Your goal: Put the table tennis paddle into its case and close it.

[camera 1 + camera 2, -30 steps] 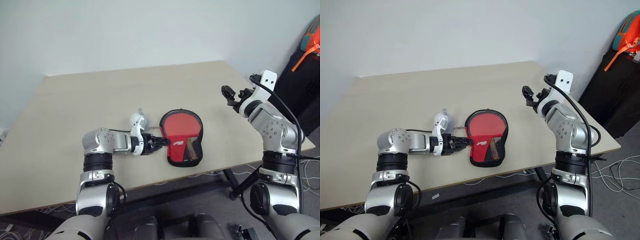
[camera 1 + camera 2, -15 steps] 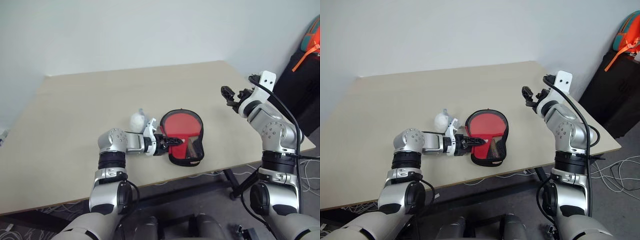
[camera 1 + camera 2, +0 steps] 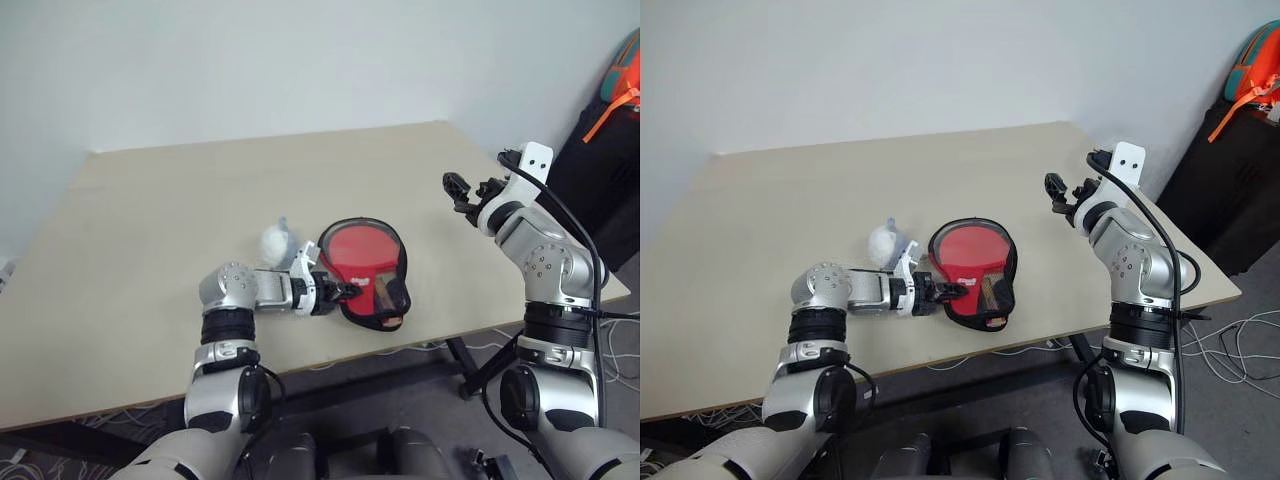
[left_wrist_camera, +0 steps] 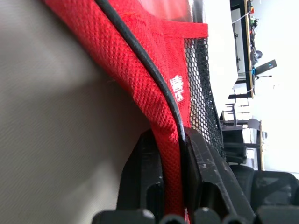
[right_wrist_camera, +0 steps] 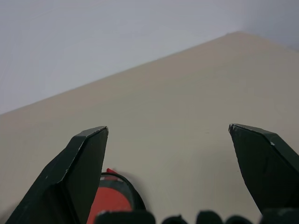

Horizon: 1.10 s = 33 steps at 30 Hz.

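The case (image 3: 368,270) lies open near the front edge of the beige tabletop (image 3: 150,210), a little right of its middle, with the table tennis paddle (image 3: 362,255) resting inside it, red face up and the wooden handle pointing toward the front edge. The black zipper rim stands up around the paddle's round face. The left hand (image 3: 343,292) reaches in from about 9 o'clock of the case, low over the tabletop, and meets the case at its lower left edge, roughly the 7 o'clock point of the rim. In the left wrist view its two black fingers (image 4: 205,177) are pinched together on the red mesh fabric and black piping of the case (image 4: 154,88), so this hand is clamped on the case's edge. A small whitish wad (image 3: 275,241) sits on the tabletop just beyond the left forearm, at about 10 o'clock from the case. The right hand (image 3: 458,190) hangs in the air well apart from the case, at about 2 o'clock from it near the right side of the tabletop; its fingers (image 5: 74,177) stand wide apart and hold nothing.
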### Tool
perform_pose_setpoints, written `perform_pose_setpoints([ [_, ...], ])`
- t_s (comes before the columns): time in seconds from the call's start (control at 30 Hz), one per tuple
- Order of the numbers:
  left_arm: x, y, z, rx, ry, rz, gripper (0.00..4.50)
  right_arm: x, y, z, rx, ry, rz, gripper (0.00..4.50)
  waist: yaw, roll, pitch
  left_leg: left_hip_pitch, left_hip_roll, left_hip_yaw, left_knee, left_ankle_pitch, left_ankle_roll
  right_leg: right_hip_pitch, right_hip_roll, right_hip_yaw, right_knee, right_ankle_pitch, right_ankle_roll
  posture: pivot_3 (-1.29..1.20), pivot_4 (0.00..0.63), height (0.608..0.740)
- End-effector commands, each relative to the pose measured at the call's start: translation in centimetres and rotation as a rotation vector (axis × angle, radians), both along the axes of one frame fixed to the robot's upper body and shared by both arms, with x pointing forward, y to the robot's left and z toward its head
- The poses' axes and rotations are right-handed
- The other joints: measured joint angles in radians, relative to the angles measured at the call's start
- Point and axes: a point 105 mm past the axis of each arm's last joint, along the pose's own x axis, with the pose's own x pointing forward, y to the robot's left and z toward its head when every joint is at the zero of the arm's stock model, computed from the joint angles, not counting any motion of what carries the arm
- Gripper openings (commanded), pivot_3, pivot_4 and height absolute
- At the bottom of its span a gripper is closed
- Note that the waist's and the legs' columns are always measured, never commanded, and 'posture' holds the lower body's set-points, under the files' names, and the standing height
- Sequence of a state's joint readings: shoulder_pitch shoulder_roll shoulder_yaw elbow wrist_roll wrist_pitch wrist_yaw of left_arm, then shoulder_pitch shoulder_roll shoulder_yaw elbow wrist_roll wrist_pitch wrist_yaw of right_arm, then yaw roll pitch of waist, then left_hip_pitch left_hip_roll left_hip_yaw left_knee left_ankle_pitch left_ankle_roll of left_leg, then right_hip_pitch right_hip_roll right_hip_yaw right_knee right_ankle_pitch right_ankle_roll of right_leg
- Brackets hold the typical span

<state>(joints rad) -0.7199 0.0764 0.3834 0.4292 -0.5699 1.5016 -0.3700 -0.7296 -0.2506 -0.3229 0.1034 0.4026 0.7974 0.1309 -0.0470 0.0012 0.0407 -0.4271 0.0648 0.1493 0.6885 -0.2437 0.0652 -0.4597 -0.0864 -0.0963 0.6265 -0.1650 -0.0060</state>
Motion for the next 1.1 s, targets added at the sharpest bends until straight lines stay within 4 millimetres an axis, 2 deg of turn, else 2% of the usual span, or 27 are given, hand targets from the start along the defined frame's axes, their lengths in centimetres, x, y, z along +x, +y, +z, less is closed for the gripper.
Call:
perform_pose_setpoints([
  [0.03, -0.6, -0.4, 1.8, -0.063, -0.03, -0.034, 0.5, -0.3, 0.0, 1.8, 0.001, -0.071, 0.0, 4.5, 0.0, 0.0, 0.0, 0.0, 0.0, 0.0, 0.0, 0.0, 0.0, 0.0, 0.0, 0.0, 0.0, 0.0, 0.0, 0.0, 0.0, 0.724],
  [0.13, -1.2, -0.3, 1.7, -0.074, -0.013, -0.042, 0.5, -0.4, 0.1, 1.9, -0.001, -0.073, 0.003, 4.5, 0.0, 0.0, 0.0, 0.0, 0.0, -0.001, 0.0, 0.0, 0.0, 0.0, 0.0, 0.0, 0.0, 0.0, 0.0, 0.0, 0.0, 0.724],
  [0.33, -3.7, -0.8, 0.9, -0.091, -0.01, -0.094, 0.5, -0.4, 0.2, 1.8, -0.004, -0.071, 0.004, 4.5, 0.001, 0.0, 0.0, 0.0, 0.001, -0.002, 0.0, 0.0, 0.0, 0.0, 0.0, 0.001, 0.0, 0.0, 0.0, 0.0, 0.0, 0.724],
  [0.5, -3.9, 0.6, 0.5, -0.049, 0.016, -0.055, 0.5, -0.6, 0.2, 1.5, -0.007, -0.064, 0.003, 4.5, 0.001, 0.0, 0.0, 0.0, 0.0, -0.003, 0.002, -0.001, 0.001, 0.001, 0.0, 0.0, 0.0, 0.0, 0.0, 0.0, 0.0, 0.724],
  [0.6, -4.2, 0.8, 0.9, -0.04, 0.007, -0.068, 0.5, -0.6, 0.3, 1.3, -0.01, -0.06, 0.004, 4.5, 0.0, 0.0, 0.0, 0.0, 0.001, -0.003, 0.002, -0.001, 0.001, 0.0, 0.0, 0.0, 0.001, 0.0, 0.0, 0.0, 0.0, 0.724],
  [0.77, -4.7, -1.2, 2.2, -0.076, -0.003, -0.13, 0.5, -0.6, 0.6, 1.1, -0.013, -0.053, 0.009, 4.5, 0.002, 0.0, 0.0, 0.0, 0.0, -0.003, 0.003, -0.001, 0.001, 0.001, 0.0, 0.0, 0.0, 0.0, 0.0, 0.0, 0.0, 0.724],
  [1.1, -6.0, -4.5, 1.8, -0.09, 0.091, -0.257, 0.5, -0.5, 1.0, 1.0, -0.018, -0.046, 0.019, 4.5, 0.001, 0.0, 0.0, 0.0, -0.001, -0.003, 0.003, -0.001, 0.001, 0.002, 0.0, 0.0, 0.0, 0.0, 0.0, 0.0, 0.0, 0.724],
])
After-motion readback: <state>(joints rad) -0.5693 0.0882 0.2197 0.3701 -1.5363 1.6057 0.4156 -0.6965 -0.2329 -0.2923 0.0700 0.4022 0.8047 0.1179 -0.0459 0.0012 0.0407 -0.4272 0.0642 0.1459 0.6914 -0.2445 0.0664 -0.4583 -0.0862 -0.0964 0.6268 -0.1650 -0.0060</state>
